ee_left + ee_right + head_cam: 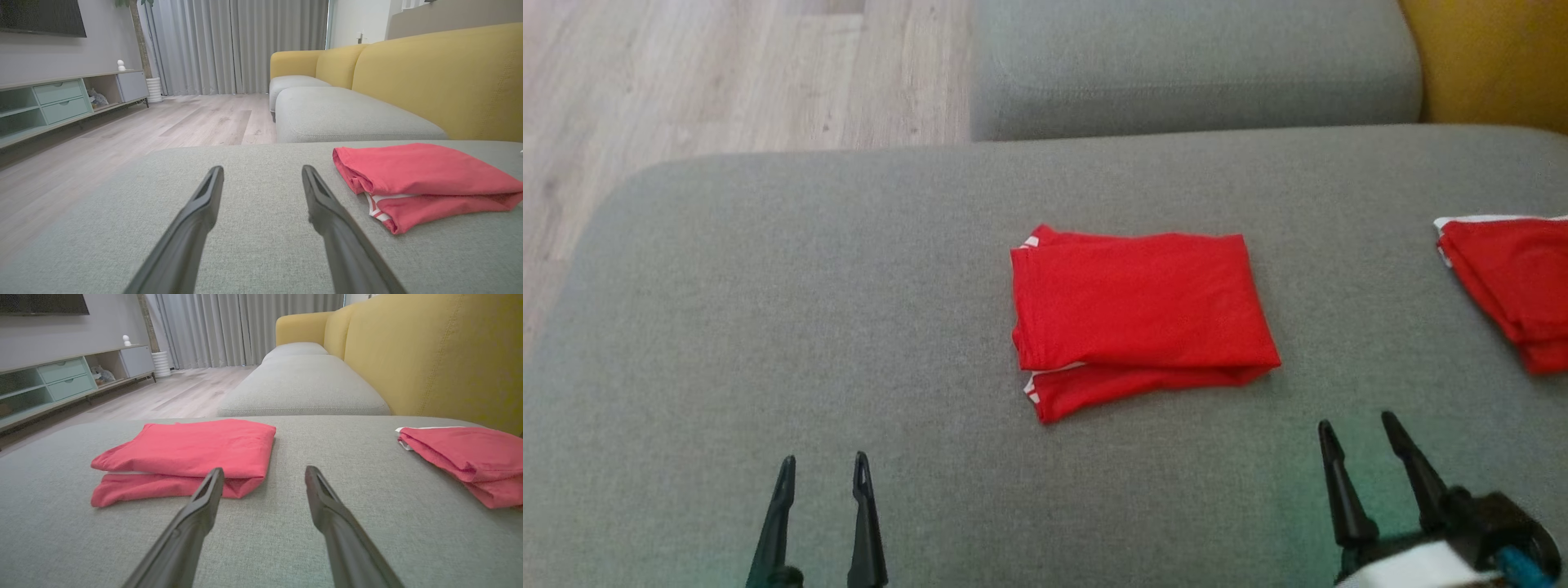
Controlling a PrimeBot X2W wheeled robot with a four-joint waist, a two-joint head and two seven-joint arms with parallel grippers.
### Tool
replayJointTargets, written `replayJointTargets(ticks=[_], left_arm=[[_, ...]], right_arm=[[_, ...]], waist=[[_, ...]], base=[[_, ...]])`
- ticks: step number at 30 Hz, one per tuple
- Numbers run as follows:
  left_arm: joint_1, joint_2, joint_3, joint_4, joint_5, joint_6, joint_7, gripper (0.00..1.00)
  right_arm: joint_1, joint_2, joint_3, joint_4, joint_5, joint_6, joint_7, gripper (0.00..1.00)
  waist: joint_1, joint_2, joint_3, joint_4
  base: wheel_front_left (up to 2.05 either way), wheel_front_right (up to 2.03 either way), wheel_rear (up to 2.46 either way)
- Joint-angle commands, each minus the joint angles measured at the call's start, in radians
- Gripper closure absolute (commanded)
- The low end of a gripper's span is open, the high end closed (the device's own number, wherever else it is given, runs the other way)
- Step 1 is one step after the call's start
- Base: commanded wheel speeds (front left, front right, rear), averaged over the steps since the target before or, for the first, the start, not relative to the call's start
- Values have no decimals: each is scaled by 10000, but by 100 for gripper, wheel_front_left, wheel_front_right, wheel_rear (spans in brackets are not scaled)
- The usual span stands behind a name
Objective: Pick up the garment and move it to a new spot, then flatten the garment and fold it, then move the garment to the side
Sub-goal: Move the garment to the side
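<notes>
Garment (1135, 314), red with white trim at its left-hand hems, lies folded into a flat rectangle on the grey seat cushion (768, 310). It sits about midway between the cushion's near and far edges and somewhat toward the right side. The lower layer protrudes along the near edge of the fold.

The left gripper (823, 460) hovers at the cushion's near edge, left of centre. Its two dark fingers are spread with nothing between them, and it is well apart from the garment. In the left wrist view the garment (425, 175) lies to the right of the fingers.

The right gripper (1357, 420) is at the near edge toward the right, near the garment's near right corner but apart from it. Its fingers are likewise spread and empty.

A second folded red garment (1515, 278) lies at the cushion's right edge, well apart from the first and partly cut off by the frame.

Beyond the far edge is another grey cushion (1192, 65). The yellow backrest (1494, 57) stands at the far right, and the wooden floor (686, 73) lies at the far left.
</notes>
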Motion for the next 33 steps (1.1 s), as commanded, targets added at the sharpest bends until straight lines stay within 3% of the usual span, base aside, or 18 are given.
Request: replayJointTargets(ticks=[1,9,21,22,24,29,33], left_arm=[[-487,-72,252,-362,9,104,-51,0],[-1153,-72,-91,-477,-15,290,-51,0],[-1978,-72,-825,-1012,130,33,-51,0],[-2047,-72,-891,-1063,191,22,-51,0],[-2157,-72,-1016,-1170,267,21,-51,0],[-2323,-72,-1116,-1431,420,171,-51,0],[-2535,-72,-1191,-1544,447,281,-51,0]], right_arm=[[-753,-144,151,-154,141,65,-105,0],[-3285,-484,812,2012,1725,65,115,0],[-6466,-1053,2145,5478,4595,65,3072,0],[-6594,-1069,2337,5580,4789,65,3158,11],[-6812,-1177,2592,5640,5218,65,3117,100],[-7226,-1763,3184,5359,5581,65,2791,100],[-7482,-2828,4043,4536,5694,65,2676,100]], waist=[[-1,0,255,15],[-1,0,1210,128],[-1,0,1795,839],[-1,0,1845,896],[-1,0,1971,982],[-1,0,2306,867],[-1,0,2781,413]], base=[[0,0,0],[0,0,0],[0,0,0],[0,0,0],[0,0,0],[0,0,0],[0,0,0]])
